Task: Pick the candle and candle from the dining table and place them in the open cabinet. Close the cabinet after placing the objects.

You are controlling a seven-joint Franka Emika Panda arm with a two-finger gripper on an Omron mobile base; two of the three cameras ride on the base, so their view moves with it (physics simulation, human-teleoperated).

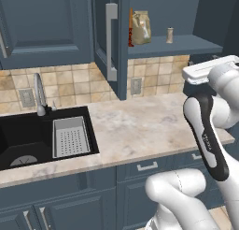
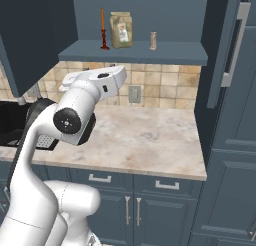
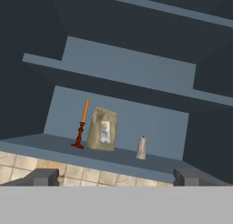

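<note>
Inside, the open cabinet [image 2: 135,52] holds red candle [image 2: 103,32], paper bag [image 2: 121,30], beige candle [image 2: 153,40]; pincer [image 3: 116,176] wide open, empty.

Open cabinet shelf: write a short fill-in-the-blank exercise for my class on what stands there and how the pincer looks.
1. On the cabinet shelf, the brown paper bag stands between the two ____.
2. The slender dark red candle stands to the ____ of the bag in the right base view.
3. The cabinet doors are ____.
4. The pincer holds ____.

Missing words: candles; left; open; nothing
</note>
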